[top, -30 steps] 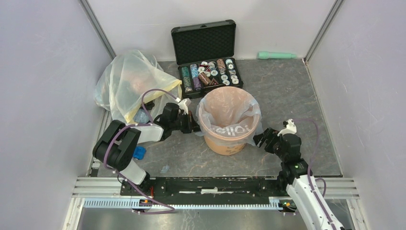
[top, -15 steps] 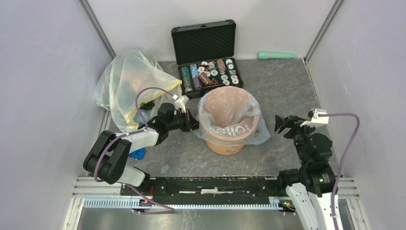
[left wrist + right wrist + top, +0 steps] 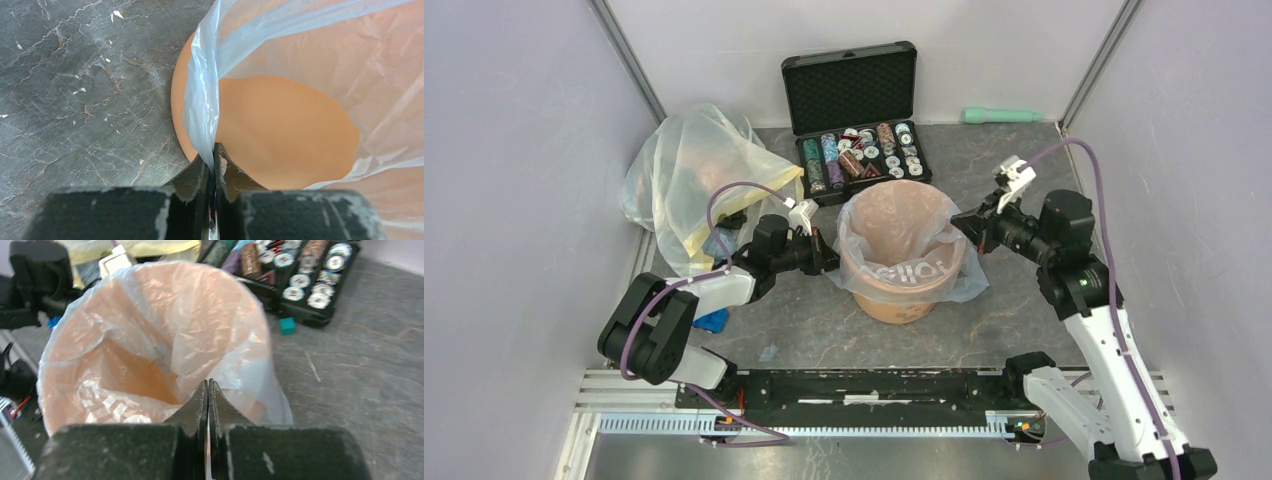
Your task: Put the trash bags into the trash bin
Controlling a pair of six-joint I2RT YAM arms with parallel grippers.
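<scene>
Left pincer (image 3: 212, 155) pinches the pale blue trash bag (image 3: 202, 105) lining the trash bin (image 3: 892, 303). Right pincer (image 3: 207, 390), jaws together, sits at its opposite rim.

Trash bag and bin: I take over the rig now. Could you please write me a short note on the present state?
Left gripper: shut on the pale blue trash bag, pinching its edge at the left rim of the orange bin.
Right gripper: shut at the right rim; a grip on film cannot be seen.
Done: bag sits open inside the bin, its edge draped over the front and right.
Left: probably fold the left edge over the rim, then release.
</scene>
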